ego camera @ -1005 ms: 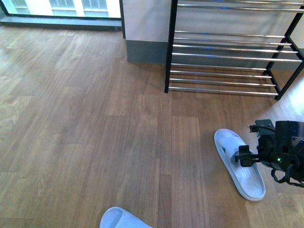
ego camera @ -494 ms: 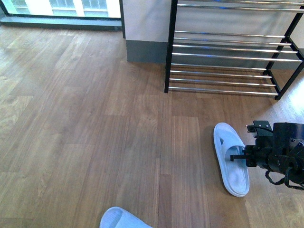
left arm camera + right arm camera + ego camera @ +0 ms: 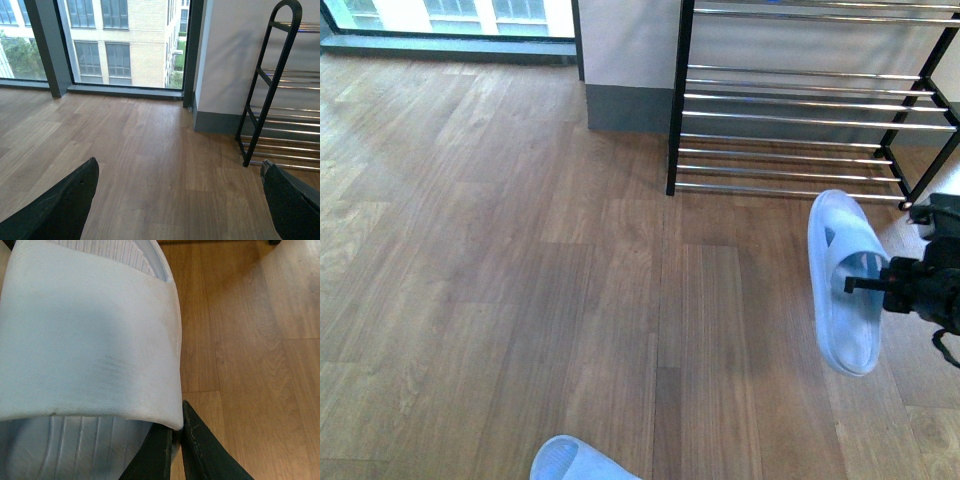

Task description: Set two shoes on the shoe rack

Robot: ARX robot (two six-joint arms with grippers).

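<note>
Pale blue-white slipper [image 3: 842,285] is hanging tilted on its edge, clear of the wood floor [image 3: 520,250], with the right hand [image 3: 867,284] pinching its strap from the side. Just beyond that hand the shoe rack [image 3: 676,110] is standing, apart from the slipper. Well away from it, nearer the robot, the second slipper [image 3: 575,462] is lying on the floor. The left hand [image 3: 176,200] is hovering with its fingers spread wide.

Pale blue slipper [image 3: 830,300] with ridged footbed, black-and-chrome shoe rack [image 3: 800,119], brown wood-grain floor [image 3: 500,260].
</note>
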